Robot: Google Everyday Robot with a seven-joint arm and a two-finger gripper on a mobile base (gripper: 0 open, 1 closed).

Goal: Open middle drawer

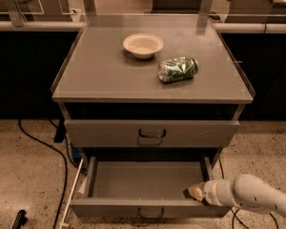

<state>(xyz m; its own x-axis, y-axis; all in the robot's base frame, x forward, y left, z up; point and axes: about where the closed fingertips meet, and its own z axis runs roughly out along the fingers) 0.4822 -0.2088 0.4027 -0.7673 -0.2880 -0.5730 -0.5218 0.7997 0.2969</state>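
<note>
The middle drawer [148,205] is pulled out toward me, and its shallow grey tray [145,180] shows bare. Its flat front carries a small dark pull handle [150,214] at the centre, near the bottom edge of the view. My gripper [195,193], tan-tipped on a white arm [257,199] that comes in from the right, sits at the inner right front corner of this drawer, against the back of the front panel.
The drawer above [151,133] is closed under the cabinet top [100,75]. On the top stand a white bowl [143,45] and a green can [178,69] lying on its side. Black cables [62,171] lie on the speckled floor at left. Dark cabinets flank both sides.
</note>
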